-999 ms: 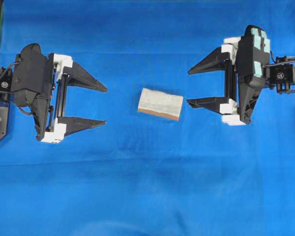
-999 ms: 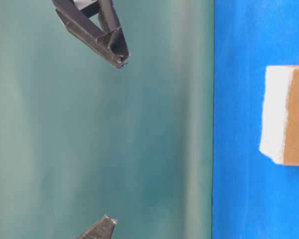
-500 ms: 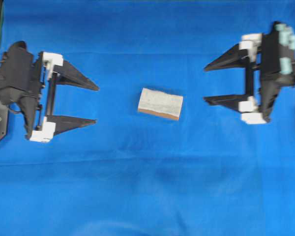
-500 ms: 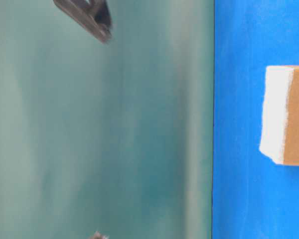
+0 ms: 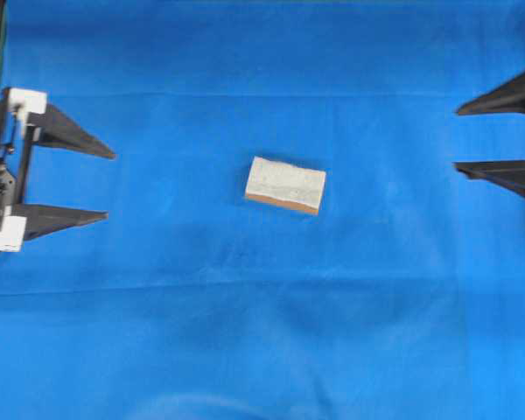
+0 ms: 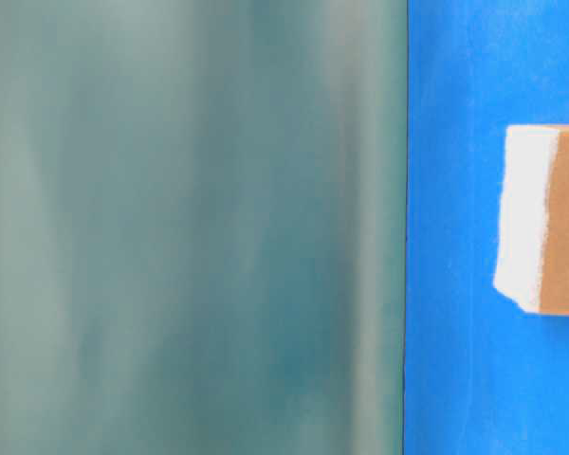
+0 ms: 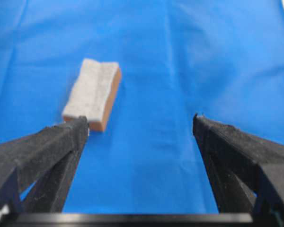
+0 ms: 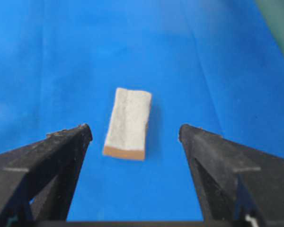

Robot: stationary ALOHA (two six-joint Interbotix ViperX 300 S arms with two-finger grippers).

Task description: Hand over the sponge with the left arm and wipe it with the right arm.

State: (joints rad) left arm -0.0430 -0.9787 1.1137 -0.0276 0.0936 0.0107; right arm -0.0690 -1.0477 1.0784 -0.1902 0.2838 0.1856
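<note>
The sponge (image 5: pixel 285 185) lies flat on the blue cloth near the middle, grey-white face up over a tan layer; it also shows in the table-level view as the sponge (image 6: pixel 542 220). My left gripper (image 5: pixel 110 185) is at the far left edge, open and empty, well away from the sponge. My right gripper (image 5: pixel 456 138) is at the far right edge, open and empty too. In the left wrist view the sponge (image 7: pixel 92 92) lies ahead by the left fingertip of the left gripper (image 7: pixel 140 122). In the right wrist view the sponge (image 8: pixel 127 122) lies ahead of the right gripper (image 8: pixel 135 127).
Blue cloth (image 5: pixel 271 315) covers the whole work surface, with faint creases. A dull green wall (image 6: pixel 190 227) fills the left of the table-level view.
Both arms have drawn back from the sponge, the left one leftward and the right one rightward, to the edges of the overhead view. Both fingertips have left the table-level view. The sponge has not moved.
</note>
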